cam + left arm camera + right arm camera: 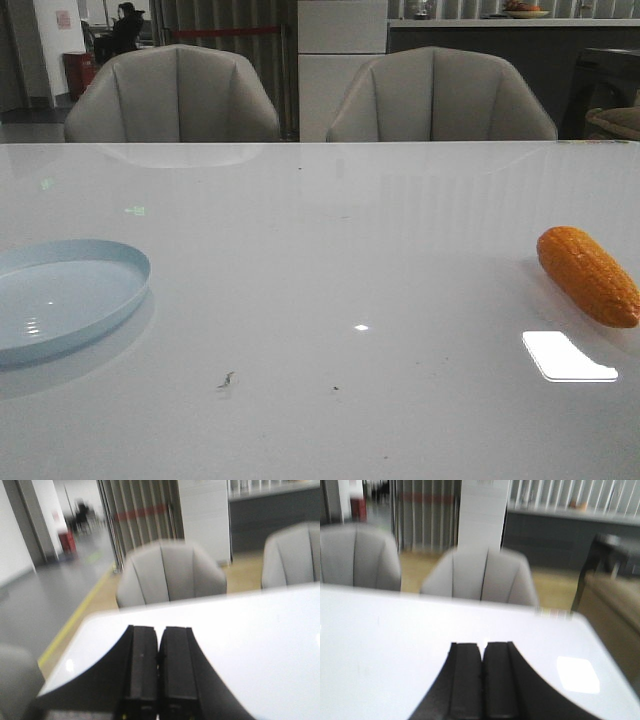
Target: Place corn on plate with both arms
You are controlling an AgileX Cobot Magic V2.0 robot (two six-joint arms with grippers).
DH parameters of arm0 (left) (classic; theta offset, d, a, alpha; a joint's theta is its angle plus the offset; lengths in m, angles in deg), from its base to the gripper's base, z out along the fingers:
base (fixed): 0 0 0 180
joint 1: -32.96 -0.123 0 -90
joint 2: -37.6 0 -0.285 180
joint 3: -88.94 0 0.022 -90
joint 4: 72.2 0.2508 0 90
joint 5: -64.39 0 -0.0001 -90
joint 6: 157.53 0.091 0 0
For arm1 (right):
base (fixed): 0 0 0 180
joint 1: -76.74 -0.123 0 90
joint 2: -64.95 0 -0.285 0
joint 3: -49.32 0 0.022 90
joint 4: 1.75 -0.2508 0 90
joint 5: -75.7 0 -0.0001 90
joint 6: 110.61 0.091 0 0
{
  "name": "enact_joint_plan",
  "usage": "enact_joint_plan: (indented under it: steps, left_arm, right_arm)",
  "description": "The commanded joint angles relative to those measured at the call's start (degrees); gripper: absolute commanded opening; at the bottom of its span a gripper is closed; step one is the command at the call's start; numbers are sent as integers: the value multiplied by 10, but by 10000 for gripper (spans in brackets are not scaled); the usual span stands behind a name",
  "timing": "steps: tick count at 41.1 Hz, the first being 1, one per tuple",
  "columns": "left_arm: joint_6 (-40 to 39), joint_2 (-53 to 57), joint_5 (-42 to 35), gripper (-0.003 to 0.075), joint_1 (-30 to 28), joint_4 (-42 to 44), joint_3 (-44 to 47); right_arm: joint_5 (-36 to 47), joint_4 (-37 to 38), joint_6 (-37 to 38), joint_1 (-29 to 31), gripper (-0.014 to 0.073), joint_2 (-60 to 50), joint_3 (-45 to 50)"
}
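Observation:
The orange-yellow corn (588, 275) lies on the white table at the far right in the front view, tapered end toward the front right. The pale blue plate (75, 290) sits at the far left, partly cut off by the frame edge. Neither gripper shows in the front view. In the left wrist view my left gripper (160, 630) is shut, its black fingers pressed together with nothing between them. In the right wrist view my right gripper (482, 646) is shut and empty too. Neither wrist view shows the corn, but a sliver of the plate shows at the bottom edge of the left one.
The white table (340, 260) spreads wide between plate and corn. Two grey chairs (172, 95) (440, 95) stand behind its far edge. A bright light reflection (568, 357) lies on the table just in front of the corn.

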Motion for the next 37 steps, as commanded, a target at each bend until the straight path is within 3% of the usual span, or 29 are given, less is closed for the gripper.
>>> enact_joint_plan:
  steps: [1,8,19,24,30,33,37]
  left_arm:
    - [-3,-47,-17,96,1,0,-20]
    - [-3,-96,58,96,1,-6,-20]
    - [-3,-100,55,123,1,-57,-20]
    - [-3,-100,60,252,1,-57,-20]
    - [-3,-101,64,484,1,-57,-20]
    - [-3,-103,64,500,1,-57,-20]
    - [-3,-103,64,475,1,-57,-19]
  right_arm:
    - [0,2,3,0,25,44,-20]
    - [-29,2,3,0,25,97,-20]
    - [-26,2,3,0,34,104,-20]
    - [-55,2,3,0,157,104,-20]
    - [-98,2,2,0,381,105,-20]
    - [-115,2,2,0,481,111,-20]
    - [-126,2,2,0,533,123,-20]
